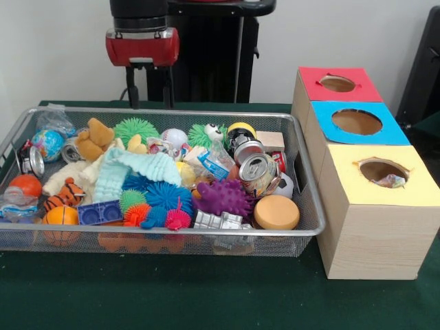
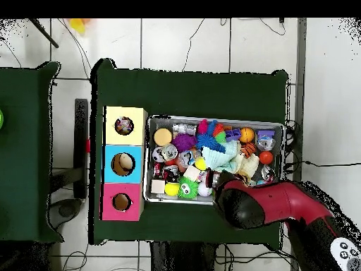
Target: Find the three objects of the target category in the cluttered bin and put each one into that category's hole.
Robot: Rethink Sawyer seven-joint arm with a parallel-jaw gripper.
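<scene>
Hanging above the wire bin's [image 1: 302, 230] far rim, the gripper [image 1: 148, 88] holds nothing, its two dark fingers [image 1: 130, 89] spread wide apart. A crushed can [image 1: 258, 172] lies tilted among the clutter, open end facing the camera. Three wooden boxes [image 1: 375, 230] stand beside the bin.

From overhead, the arm [image 2: 271, 205] covers the bin's lower right corner; the can is visible near the bin's left end.

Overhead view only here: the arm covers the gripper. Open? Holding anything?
Observer: Open and empty. The front view shows the gripper with fingers apart and nothing between them.
Operator: Is it down in the clutter?
Observer: No. It hangs above the bin, about over the rim on the robot's side, touching nothing.
Operator: What's closest under it?
Observer: The green spiky ball, with the teddy bear beside it.
</scene>
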